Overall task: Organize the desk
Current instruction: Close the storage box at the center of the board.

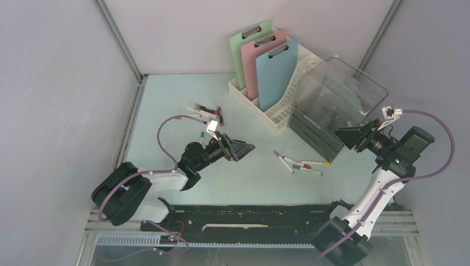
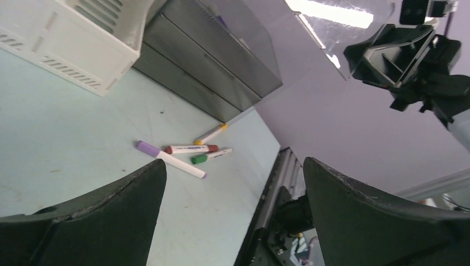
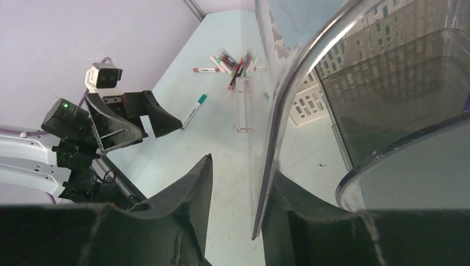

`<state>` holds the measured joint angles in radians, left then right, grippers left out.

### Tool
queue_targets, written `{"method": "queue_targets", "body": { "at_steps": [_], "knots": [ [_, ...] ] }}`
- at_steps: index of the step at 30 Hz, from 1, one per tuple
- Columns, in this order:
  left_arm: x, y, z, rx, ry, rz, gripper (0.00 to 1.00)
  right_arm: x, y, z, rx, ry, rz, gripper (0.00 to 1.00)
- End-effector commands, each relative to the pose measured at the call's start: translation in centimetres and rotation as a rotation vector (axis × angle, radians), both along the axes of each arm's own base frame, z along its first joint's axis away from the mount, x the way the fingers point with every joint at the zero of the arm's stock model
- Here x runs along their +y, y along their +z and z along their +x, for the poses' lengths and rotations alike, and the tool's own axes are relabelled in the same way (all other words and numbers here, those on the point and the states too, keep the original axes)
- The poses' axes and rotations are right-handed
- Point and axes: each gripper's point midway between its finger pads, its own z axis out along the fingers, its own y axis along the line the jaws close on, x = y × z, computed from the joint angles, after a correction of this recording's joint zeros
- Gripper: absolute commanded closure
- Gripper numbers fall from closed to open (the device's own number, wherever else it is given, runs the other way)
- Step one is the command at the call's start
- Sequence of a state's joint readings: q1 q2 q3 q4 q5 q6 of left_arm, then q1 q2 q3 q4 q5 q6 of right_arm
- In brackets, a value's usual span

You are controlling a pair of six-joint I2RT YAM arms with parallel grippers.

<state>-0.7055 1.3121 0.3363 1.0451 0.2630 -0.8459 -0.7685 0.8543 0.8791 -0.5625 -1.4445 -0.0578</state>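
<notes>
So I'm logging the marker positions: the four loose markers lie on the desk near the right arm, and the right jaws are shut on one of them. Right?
Not quite. The four markers do lie on the desk near the right arm, but the right gripper is part open around the clear lid of the grey box, not a marker. The right wrist view shows it.

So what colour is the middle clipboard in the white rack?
Pink clipboard, clearest in the top view.

Left gripper (image 1: 242,148) hangs wide open above the desk, empty; right gripper (image 1: 350,137) raised at the far right, jaws part open.
</notes>
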Motion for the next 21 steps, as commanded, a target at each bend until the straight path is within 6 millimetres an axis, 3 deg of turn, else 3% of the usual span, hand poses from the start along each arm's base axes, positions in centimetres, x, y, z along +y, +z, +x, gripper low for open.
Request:
{"method": "queue_targets", "body": {
  "at_steps": [1, 7, 21],
  "knots": [
    [-1.9, 3.8, -0.3, -0.016, -0.108, -0.166, 0.00, 0.7, 1.2, -0.6, -0.051, 0.024, -0.043, 0.57],
    [-4.1, 2.2, 1.0, 0.079, -0.121, -0.182, 0.00, 0.7, 1.3, -0.6, -0.053, 0.023, -0.046, 0.57],
    [-7.9, 1.8, 2.3, 0.106, -0.101, -0.196, 0.00, 0.3, 0.7, -0.2, -0.036, -0.027, -0.101, 0.57]
  ]
}}
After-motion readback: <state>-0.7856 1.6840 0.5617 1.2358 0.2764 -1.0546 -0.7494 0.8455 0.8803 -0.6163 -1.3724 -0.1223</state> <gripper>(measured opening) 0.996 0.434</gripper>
